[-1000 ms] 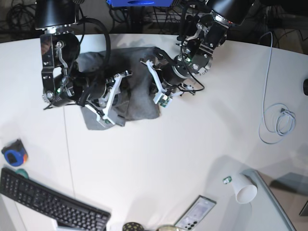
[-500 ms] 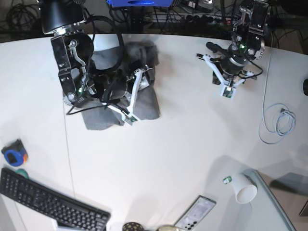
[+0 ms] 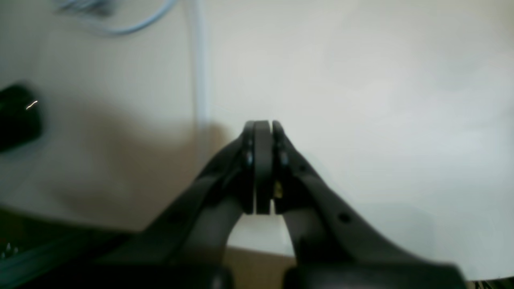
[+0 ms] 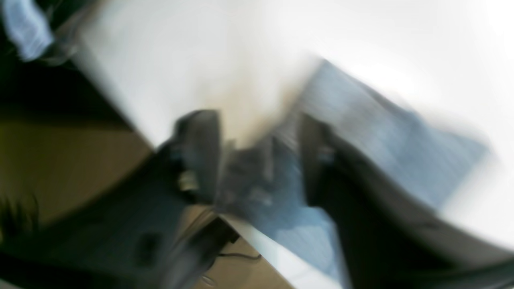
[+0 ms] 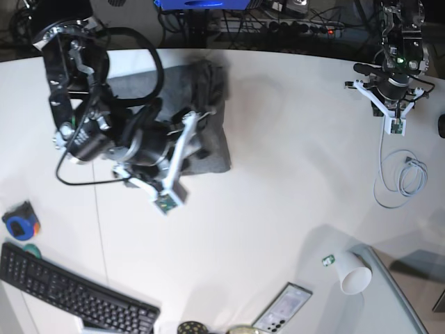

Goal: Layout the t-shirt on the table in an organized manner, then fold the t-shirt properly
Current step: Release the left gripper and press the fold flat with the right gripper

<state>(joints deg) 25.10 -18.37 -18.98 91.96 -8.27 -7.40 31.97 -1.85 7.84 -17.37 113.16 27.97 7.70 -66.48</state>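
The grey t-shirt (image 5: 208, 142) lies bunched and partly folded on the white table (image 5: 264, 209), at the far left. My right arm (image 5: 139, 142) hangs over its near left part. In the blurred right wrist view, grey t-shirt (image 4: 381, 144) cloth fills the gap between the fingers of my right gripper (image 4: 255, 124), which is still partly open and closing. My left gripper (image 3: 263, 128) is shut with nothing in it, above the bare table (image 3: 361, 80). In the base view the left gripper (image 5: 389, 101) is at the far right, well away from the shirt.
A white cable (image 5: 403, 174) coils at the right and a black object (image 5: 441, 125) sits at the right edge. A paper cup (image 5: 354, 275) and phone (image 5: 281, 309) lie front right. A black keyboard (image 5: 69, 292) and a blue round thing (image 5: 21, 223) lie front left.
My left arm has swung off the t-shirt to the far right of the table, shut and empty. My right gripper has shifted toward the near side over the shirt's left part.
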